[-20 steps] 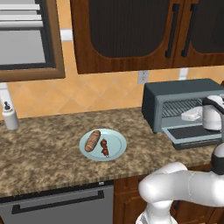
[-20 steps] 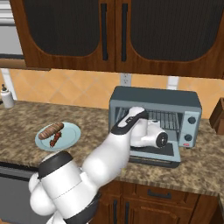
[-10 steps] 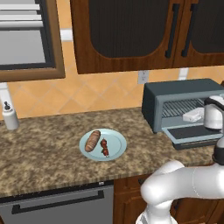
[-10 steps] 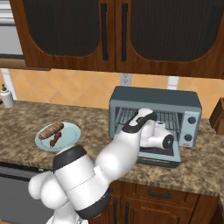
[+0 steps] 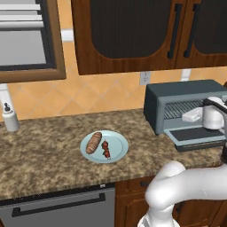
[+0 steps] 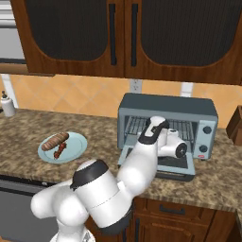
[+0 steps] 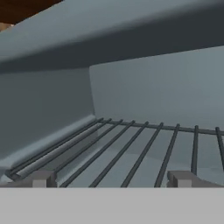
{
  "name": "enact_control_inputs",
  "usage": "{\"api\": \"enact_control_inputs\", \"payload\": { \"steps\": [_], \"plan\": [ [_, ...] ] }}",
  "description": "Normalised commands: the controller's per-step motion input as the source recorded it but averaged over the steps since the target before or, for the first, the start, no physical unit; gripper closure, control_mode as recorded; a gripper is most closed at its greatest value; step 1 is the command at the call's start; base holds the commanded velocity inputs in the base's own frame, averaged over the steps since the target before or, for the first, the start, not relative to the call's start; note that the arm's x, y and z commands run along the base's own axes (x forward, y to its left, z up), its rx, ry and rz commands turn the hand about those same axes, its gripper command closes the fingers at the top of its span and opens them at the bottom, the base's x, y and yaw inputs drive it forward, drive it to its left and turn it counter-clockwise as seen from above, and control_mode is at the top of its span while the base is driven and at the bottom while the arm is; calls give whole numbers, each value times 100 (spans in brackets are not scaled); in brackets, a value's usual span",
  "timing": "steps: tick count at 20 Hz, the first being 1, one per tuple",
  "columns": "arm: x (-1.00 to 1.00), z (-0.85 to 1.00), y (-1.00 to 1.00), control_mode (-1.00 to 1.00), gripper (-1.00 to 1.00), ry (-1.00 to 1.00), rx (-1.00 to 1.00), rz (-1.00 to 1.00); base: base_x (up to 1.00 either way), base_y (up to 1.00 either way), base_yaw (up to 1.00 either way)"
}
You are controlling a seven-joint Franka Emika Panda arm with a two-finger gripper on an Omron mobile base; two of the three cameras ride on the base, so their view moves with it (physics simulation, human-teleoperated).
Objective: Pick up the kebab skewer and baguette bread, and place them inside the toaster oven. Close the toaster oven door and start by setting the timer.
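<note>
The toaster oven [image 5: 177, 95] [image 6: 165, 105] stands on the counter with its door [image 5: 195, 135] [image 6: 163, 166] folded down flat. My gripper [image 5: 191, 116] [image 7: 111, 179] is open at the oven mouth, low over the wire rack [image 7: 131, 148], with nothing between its fingertips [image 7: 41, 178]. To the left, a pale blue plate [image 5: 119, 146] [image 6: 78, 142] carries the tan baguette bread [image 5: 93, 142] [image 6: 54, 140]. Beside the bread lies the dark kebab skewer [image 5: 106, 149] [image 6: 60, 150].
A white soap bottle [image 5: 9, 117] [image 6: 7, 105] stands at the counter's far left. Dark wood cabinets hang above the oven. A brown block [image 6: 235, 125] sits right of the oven. A dishwasher front [image 5: 57, 208] lies under the counter edge.
My hand has edged a little further toward the oven mouth while the elbow swung right and up. The jaws stayed open; plate, bread and skewer did not move.
</note>
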Motion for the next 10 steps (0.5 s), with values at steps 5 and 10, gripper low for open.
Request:
{"api": "enact_control_inputs", "payload": {
  "steps": [5, 10],
  "plan": [
    [15, -17, -2, -100, -100, 0, 0, 0, 0, 0, 0],
    [-48, -59, -23, -100, -100, 1, -7, 0, 0, 0, 0]
  ]
}}
